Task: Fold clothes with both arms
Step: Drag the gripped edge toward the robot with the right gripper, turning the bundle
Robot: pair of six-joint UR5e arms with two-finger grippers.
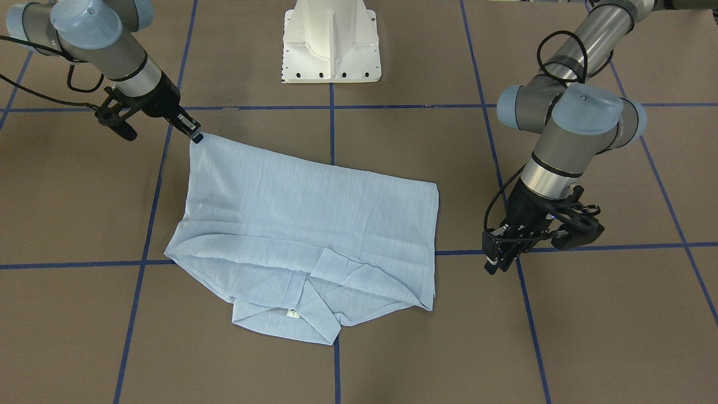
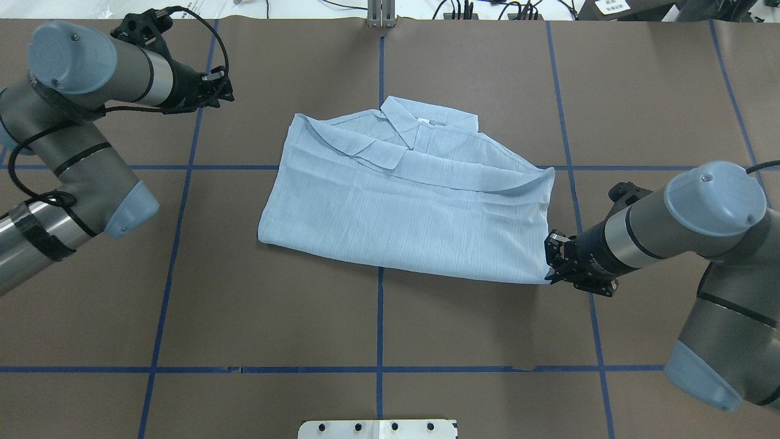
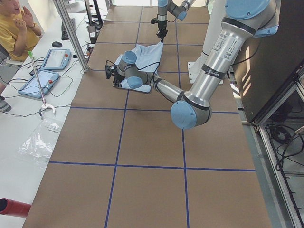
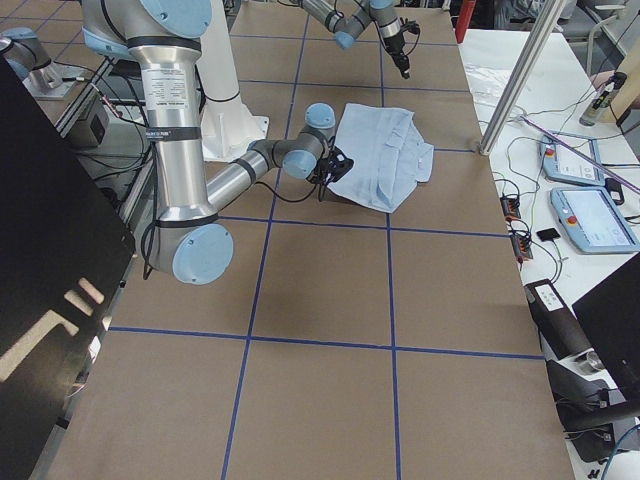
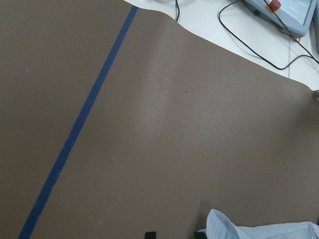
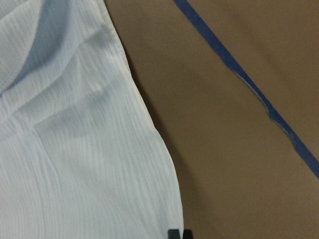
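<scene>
The light blue pinstriped shirt (image 1: 303, 207) lies folded on the brown table, with its collar and white neck label (image 1: 292, 315) on the side away from the robot. It also shows in the overhead view (image 2: 396, 207). My right gripper (image 1: 196, 136) is shut on the shirt's near corner and holds it slightly raised; the right wrist view shows the fingertips (image 6: 173, 233) close together on the hem (image 6: 164, 164). My left gripper (image 1: 493, 262) is open and empty. It hovers low over bare table, a short way off the shirt's other side edge (image 5: 259, 230).
The white pedestal base (image 1: 331, 42) stands at the robot's side of the table. Blue tape lines (image 2: 379, 317) cross the brown table cover. Beyond the far table edge are teach pendants (image 4: 590, 215), cables and a seated operator (image 3: 14, 28).
</scene>
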